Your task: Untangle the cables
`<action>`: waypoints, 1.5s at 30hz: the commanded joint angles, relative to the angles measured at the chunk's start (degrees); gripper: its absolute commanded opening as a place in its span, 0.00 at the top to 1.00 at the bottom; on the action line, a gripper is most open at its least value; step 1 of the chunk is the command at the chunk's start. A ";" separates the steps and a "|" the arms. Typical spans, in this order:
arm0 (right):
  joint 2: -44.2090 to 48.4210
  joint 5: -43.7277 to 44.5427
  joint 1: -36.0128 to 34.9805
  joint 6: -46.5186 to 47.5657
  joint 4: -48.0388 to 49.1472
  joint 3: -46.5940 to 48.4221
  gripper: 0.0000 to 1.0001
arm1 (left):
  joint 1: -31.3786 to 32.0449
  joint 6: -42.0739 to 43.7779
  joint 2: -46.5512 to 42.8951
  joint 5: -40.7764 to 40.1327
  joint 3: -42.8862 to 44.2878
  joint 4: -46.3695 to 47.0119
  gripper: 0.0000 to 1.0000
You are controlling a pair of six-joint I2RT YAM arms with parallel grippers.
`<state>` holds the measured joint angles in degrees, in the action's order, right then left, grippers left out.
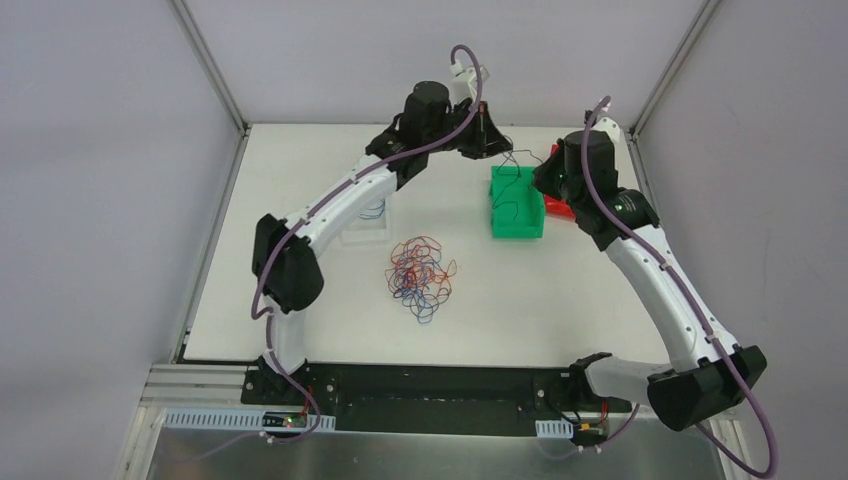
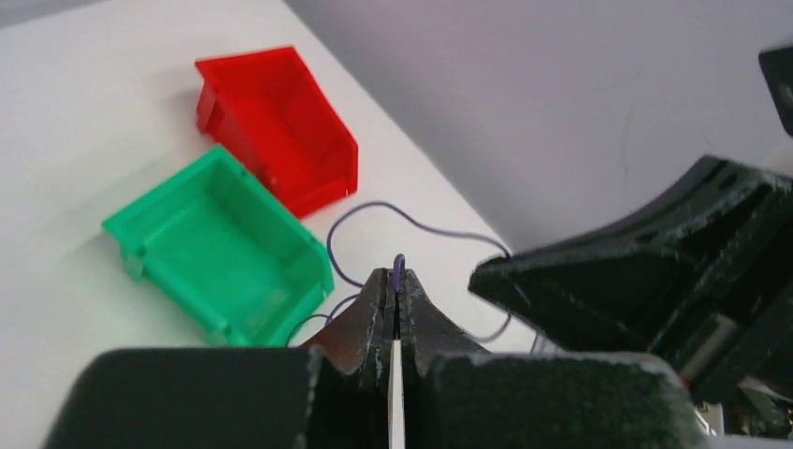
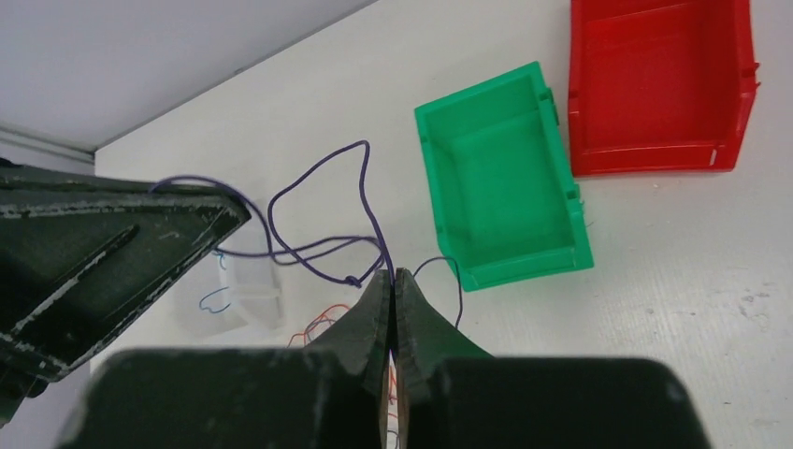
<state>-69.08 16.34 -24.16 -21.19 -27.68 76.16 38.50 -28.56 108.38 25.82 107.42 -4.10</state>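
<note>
A robotics lab test cell is indicated. A white worktop (image 1: 300,330) is boxed in by plain grey panels (image 1: 100,200) held in aluminium posts (image 1: 205,60). A left arm (image 1: 330,205) and a right arm (image 1: 655,275) are bolted to a black base plate (image 1: 430,385) at its near edge, with slotted wiring ducts (image 1: 215,420) fixed below.

On the counter (image 1: 560,300) a tangle of red, blue and black cables (image 1: 420,275) lies at centre. A green bin (image 1: 517,205) sits toward 1 o'clock, a red bin (image 3: 655,94) at its 3 o'clock, a clear tray (image 1: 366,228) toward 10 o'clock.
</note>
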 commanded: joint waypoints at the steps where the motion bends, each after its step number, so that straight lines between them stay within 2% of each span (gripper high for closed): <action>1: -1.81 0.84 3.34 1.94 -0.31 1.49 1.00 | -0.09 -3.77 9.47 3.43 9.21 14.81 1.00; 8: -6.79 -4.20 8.77 1.49 3.13 -0.51 1.00 | -0.39 0.61 24.70 0.17 22.04 10.94 1.00; 15: -14.30 -9.17 9.96 1.41 5.38 -1.09 1.00 | -0.80 1.62 31.62 -1.85 22.16 9.30 1.00; 21: -21.27 -12.51 10.24 1.16 6.42 -0.74 1.00 | -0.71 4.32 30.67 -4.75 19.70 5.52 1.00; 22: -22.46 -12.31 10.28 1.09 6.37 -0.50 1.00 | -0.71 4.76 30.40 -4.81 19.56 4.62 0.96; 26: -27.50 -11.75 10.30 0.32 5.52 1.66 1.00 | -0.73 5.79 28.58 -4.73 18.97 2.16 0.68; 29: -31.88 -11.28 10.36 0.10 4.02 4.37 1.00 | -0.71 6.04 26.46 -4.38 18.59 1.60 0.52; 34: -37.46 -10.10 10.41 -0.27 1.98 8.42 1.00 | -0.71 7.66 21.34 -5.23 16.98 -0.63 0.33; 39: -42.25 -6.12 10.42 -0.96 -1.05 11.99 1.00 | -1.03 9.63 14.45 -6.78 11.70 -2.17 0.22; 45: -48.89 -2.03 10.43 -1.06 -5.09 17.37 1.00 | -1.98 9.22 6.87 -6.98 4.46 -4.91 0.23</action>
<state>-114.45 10.00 -14.06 -21.65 -27.83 88.53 37.47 -20.32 122.32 20.05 115.98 -6.83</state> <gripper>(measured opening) 0.012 0.776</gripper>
